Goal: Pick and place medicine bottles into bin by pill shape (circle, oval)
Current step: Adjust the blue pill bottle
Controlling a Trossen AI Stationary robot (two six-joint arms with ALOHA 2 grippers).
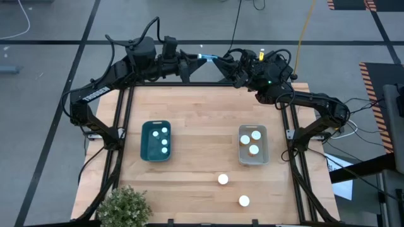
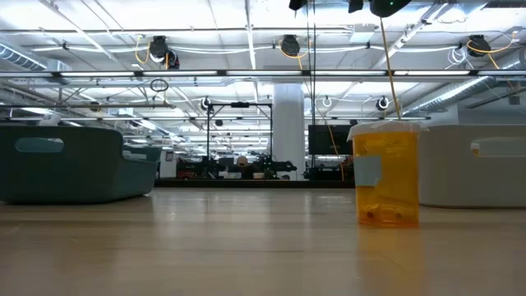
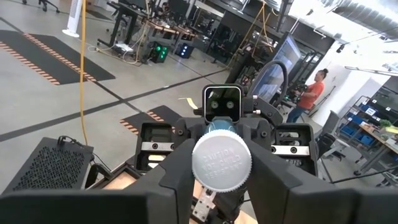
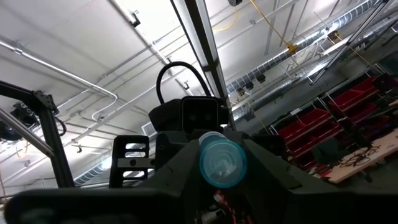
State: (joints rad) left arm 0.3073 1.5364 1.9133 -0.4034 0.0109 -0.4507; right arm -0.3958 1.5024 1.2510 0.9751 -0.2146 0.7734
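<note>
Four bottles lie in the teal bin and three in the grey bin, two loose bottles stand well away from both grippers, and the left gripper and right gripper both clasp one bottle between them (seemingly a handover).

A dark teal bin and a pale grey bin sit on the light wood bench. The bottles have white caps; one body is amber-orange. A plant is green.
</note>
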